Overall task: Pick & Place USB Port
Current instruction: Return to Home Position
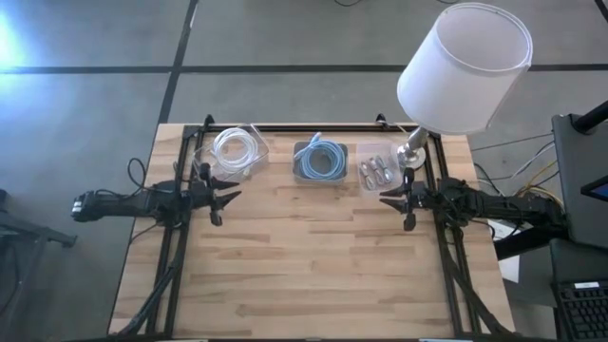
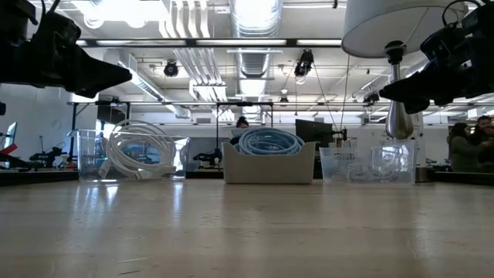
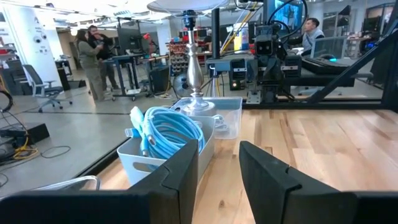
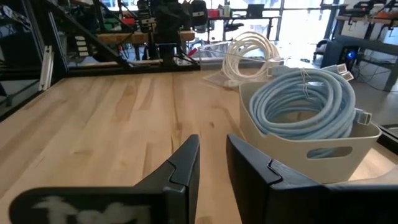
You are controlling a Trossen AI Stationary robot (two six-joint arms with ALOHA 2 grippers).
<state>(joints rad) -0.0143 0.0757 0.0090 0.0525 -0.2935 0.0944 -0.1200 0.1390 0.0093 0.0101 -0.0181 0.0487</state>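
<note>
A robotics lab: exposed ceiling ducts [image 2: 185, 66], concrete floor [image 1: 285, 95], a monitor [image 2: 312, 131], people [image 3: 93, 56] standing about.

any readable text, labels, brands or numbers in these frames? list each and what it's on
No legible text in any view.
Whitish marking on the body of the right gripper, seen in the right wrist view: too blurred to read.
White bin, lamp shade, table: no lettering shows.
</note>
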